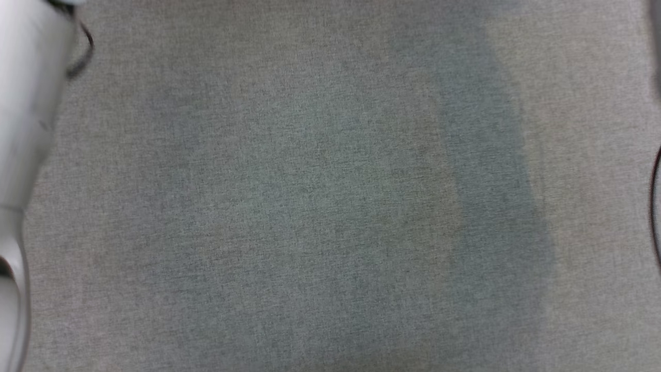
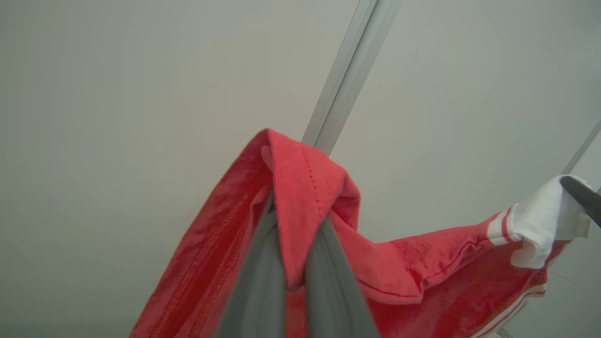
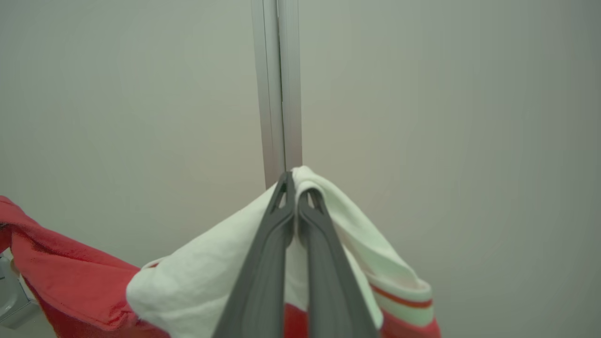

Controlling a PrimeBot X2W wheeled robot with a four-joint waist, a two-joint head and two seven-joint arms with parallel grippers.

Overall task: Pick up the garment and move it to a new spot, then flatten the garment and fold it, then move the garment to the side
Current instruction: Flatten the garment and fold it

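Left wrist view shows one red cloth garment (image 2: pixel 413 263), white striped edge, slung between two grippers: left gripper (image 2: pixel 298 225) pinches its red hem, right gripper (image 3: pixel 296 183) its white edge.

Soft, even light throughout. In the head view the grey cloth surface (image 1: pixel 310 217) is slightly blurred, with a faint darker band of shadow (image 1: pixel 490 181) towards its right, and the pale forearm (image 1: pixel 26 103) at left is out of focus. In the left wrist view the garment (image 2: pixel 422 263) looks fairly sharp, while the dark fingers (image 2: pixel 258 291) smear near the lens.
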